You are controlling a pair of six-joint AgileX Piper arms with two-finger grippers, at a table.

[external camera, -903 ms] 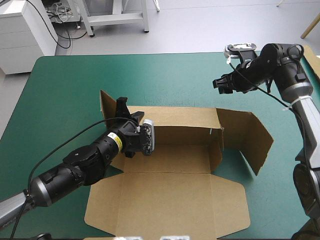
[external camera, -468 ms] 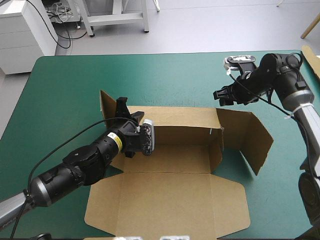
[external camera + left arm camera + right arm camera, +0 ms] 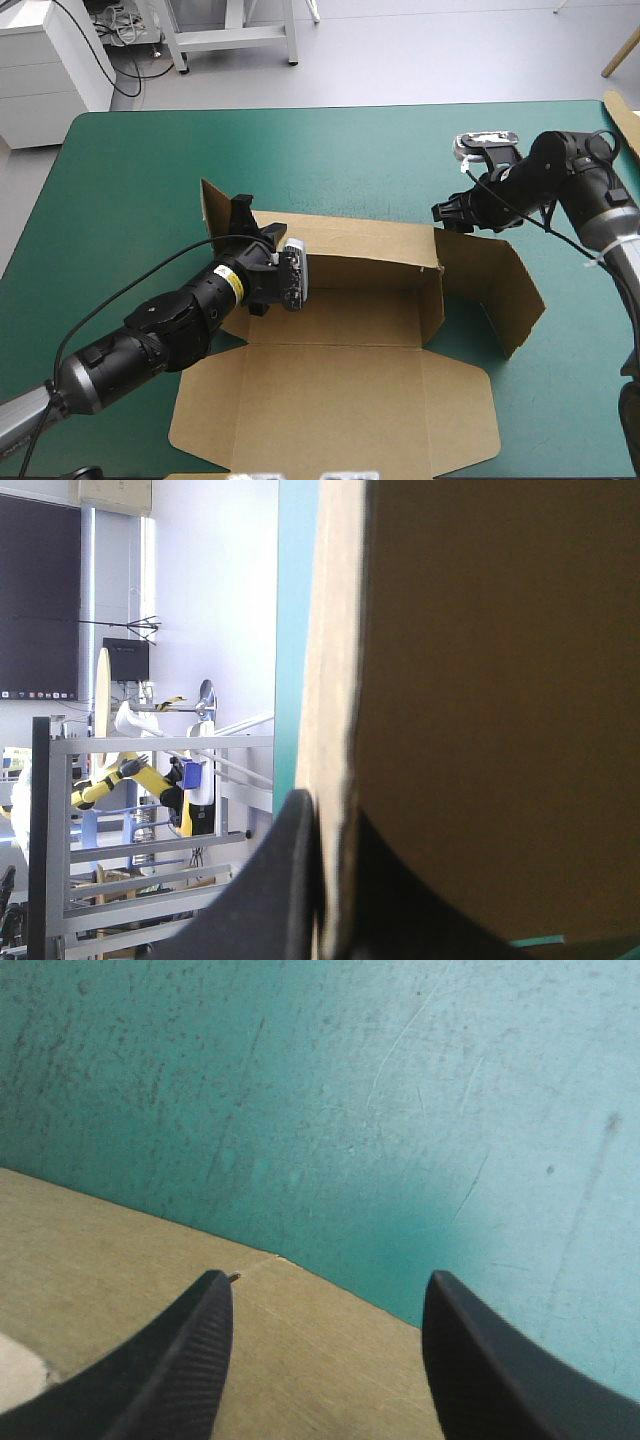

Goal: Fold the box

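The box [image 3: 340, 400] rests on the teal-green surface [image 3: 130, 170], partly erected. I take its rear wall [image 3: 370, 272] as the reference for all positions below.

1. Box state. The rear wall stands upright. The lid panel [image 3: 330, 410] lies flat on the surface on the near side of the rear wall. At the right end of the rear wall a side wall [image 3: 436, 295] is raised, and a large flap [image 3: 500, 285] angles outward beyond it. At the left end a small flap [image 3: 212, 208] stands up.

2. Left end effector [image 3: 243, 212]. It is at the left end of the rear wall. In my left wrist view the end effector [image 3: 330, 815] is clamped onto a board edge of the box [image 3: 500, 680], one black finger on each face.

3. Right end effector [image 3: 438, 212]. It hangs just above the right end of the rear wall. In my right wrist view the end effector [image 3: 325, 1280] is released, fingers well apart. Brown board [image 3: 120, 1280] lies under one finger; bare cover [image 3: 400, 1110] lies ahead.
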